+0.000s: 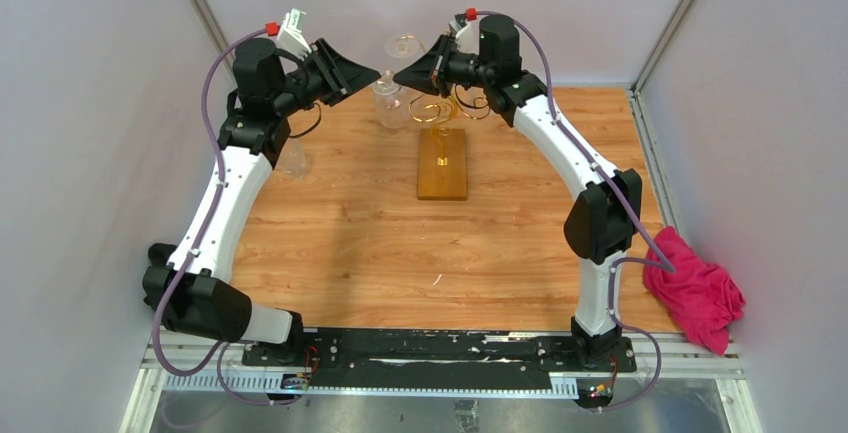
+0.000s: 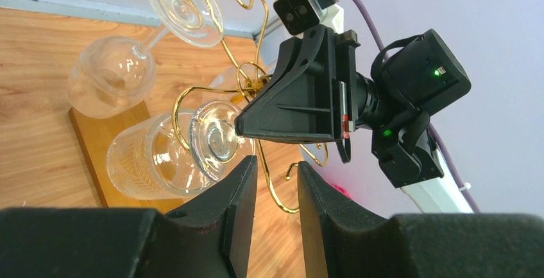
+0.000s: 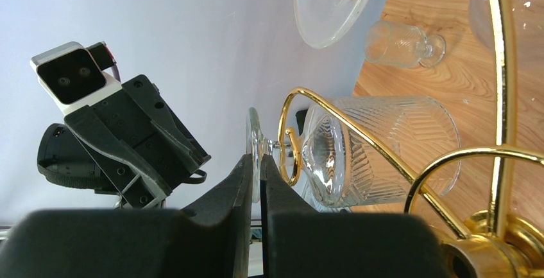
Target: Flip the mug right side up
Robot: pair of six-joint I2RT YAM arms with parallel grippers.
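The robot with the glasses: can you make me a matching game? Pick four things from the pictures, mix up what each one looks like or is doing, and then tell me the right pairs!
Things
1. cloth
2. rack
3. ribbed glass
4. left fingers

Matches
A. gold
B. apart, with nothing held between them
C. pink
D. its flat foot is pinched by the right fingers

Right pairs: 1-C, 2-A, 3-D, 4-B.
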